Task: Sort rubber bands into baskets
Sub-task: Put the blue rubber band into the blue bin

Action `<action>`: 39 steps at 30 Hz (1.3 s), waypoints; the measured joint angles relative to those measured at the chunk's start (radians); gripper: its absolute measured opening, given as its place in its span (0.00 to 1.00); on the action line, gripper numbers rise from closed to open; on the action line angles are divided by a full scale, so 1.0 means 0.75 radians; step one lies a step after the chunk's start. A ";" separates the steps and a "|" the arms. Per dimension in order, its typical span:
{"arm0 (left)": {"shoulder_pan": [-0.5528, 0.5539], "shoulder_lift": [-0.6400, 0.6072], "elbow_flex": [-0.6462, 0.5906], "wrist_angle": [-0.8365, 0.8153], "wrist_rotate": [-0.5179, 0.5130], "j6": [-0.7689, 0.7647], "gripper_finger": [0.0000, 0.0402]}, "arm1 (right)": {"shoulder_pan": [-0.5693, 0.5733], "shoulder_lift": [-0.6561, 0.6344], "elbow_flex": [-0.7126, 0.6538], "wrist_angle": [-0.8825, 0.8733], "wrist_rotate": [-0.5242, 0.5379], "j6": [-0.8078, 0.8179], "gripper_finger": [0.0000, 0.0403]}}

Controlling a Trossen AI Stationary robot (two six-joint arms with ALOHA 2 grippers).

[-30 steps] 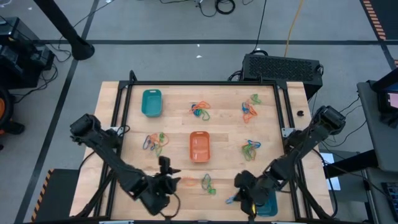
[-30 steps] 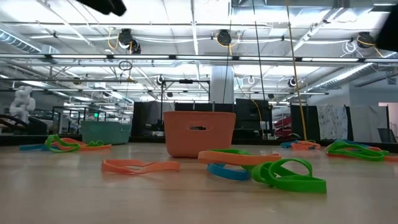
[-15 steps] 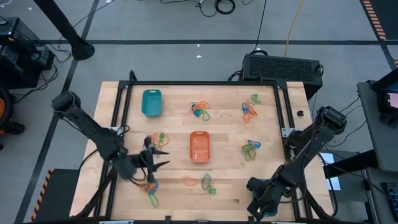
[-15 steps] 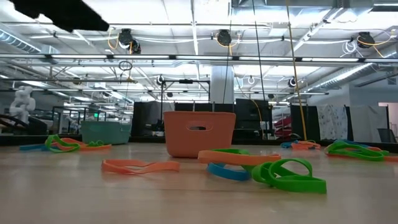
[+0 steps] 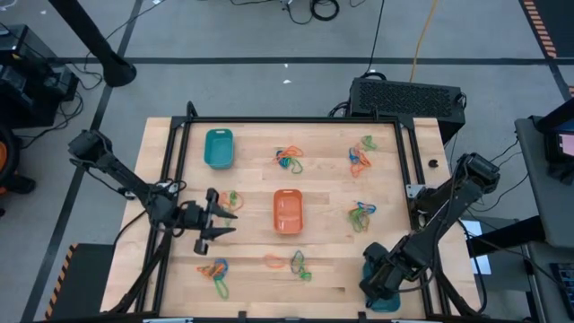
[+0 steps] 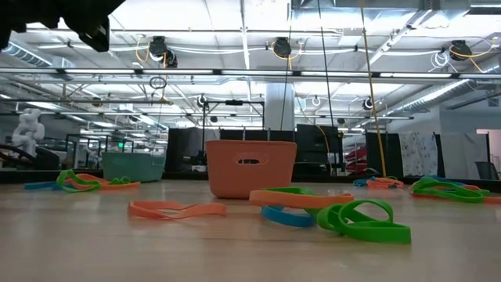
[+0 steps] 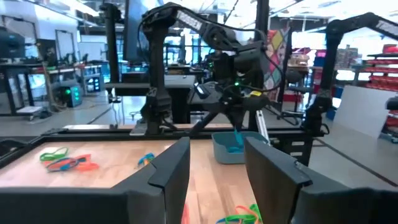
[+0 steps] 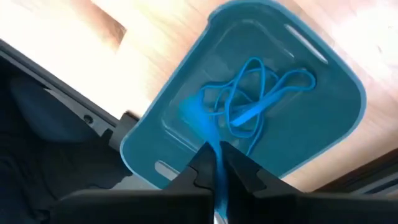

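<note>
Right wrist view: right gripper pinches blue rubber band directly above teal basket; left gripper spread, empty.

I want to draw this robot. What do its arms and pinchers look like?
Draw two thin black arms made of straight tubes with chunky round joints, standing on black frames at the table's edges. Each ends in an end effector with two flat dark fingers: the left end effector looks like a spiky fork from above, and the right end effector has blocky, angular fingers. White lettering shows on the arms.
</note>
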 joint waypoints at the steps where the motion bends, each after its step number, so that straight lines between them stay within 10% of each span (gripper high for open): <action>1: 0.000 0.000 0.000 0.000 -0.001 0.000 0.39 | -0.011 0.000 0.000 -0.006 -0.003 0.010 0.04; 23: 0.000 0.000 0.000 -0.005 -0.033 -0.036 0.39 | -0.269 0.001 0.000 -0.105 -0.073 -0.331 0.26; 39: 0.000 0.000 0.001 -0.012 -0.038 -0.035 0.39 | -0.852 0.001 0.000 0.340 0.118 -1.071 0.26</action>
